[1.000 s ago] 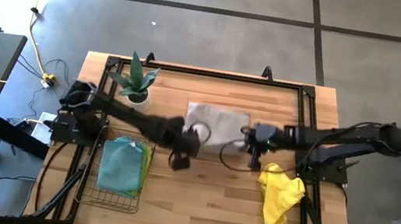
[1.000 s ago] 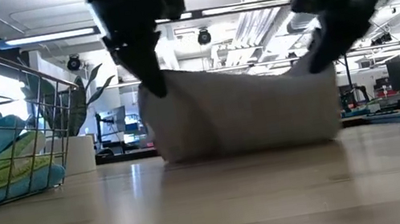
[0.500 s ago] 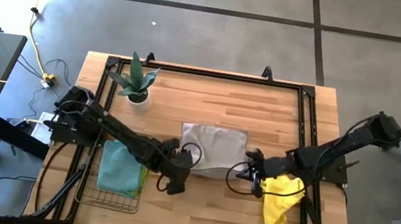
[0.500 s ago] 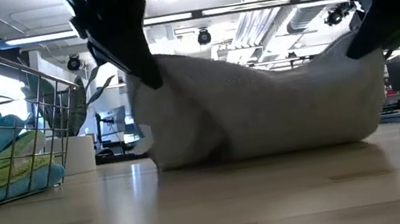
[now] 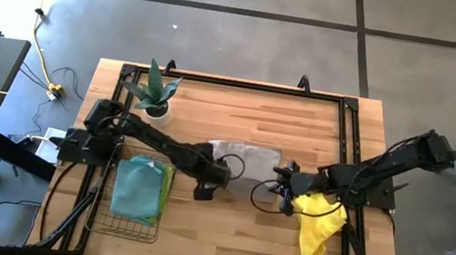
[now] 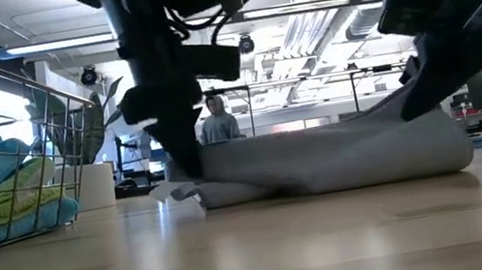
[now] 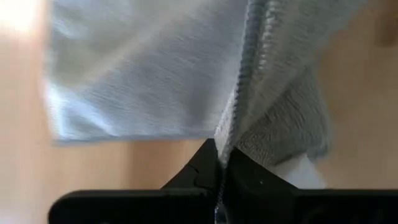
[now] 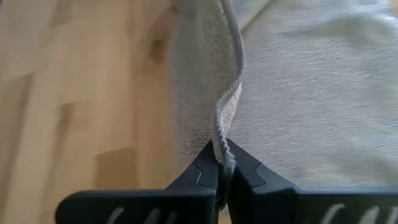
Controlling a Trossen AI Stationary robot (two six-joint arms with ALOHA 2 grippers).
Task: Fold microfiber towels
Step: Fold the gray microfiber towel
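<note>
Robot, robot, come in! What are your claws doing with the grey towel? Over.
Left gripper shut on grey towel edge. Right gripper shut on its other edge. Towel low on table, mid-fold. Yellow towel beside right arm, nothing blocking.

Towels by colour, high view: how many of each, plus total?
grey towel: 1, on the table, pinched by both arms
yellow towel: 1, on the table
teal towel: 1, in the basket
lime green towel: 1, edge under the teal
Total: 4 visible
</note>
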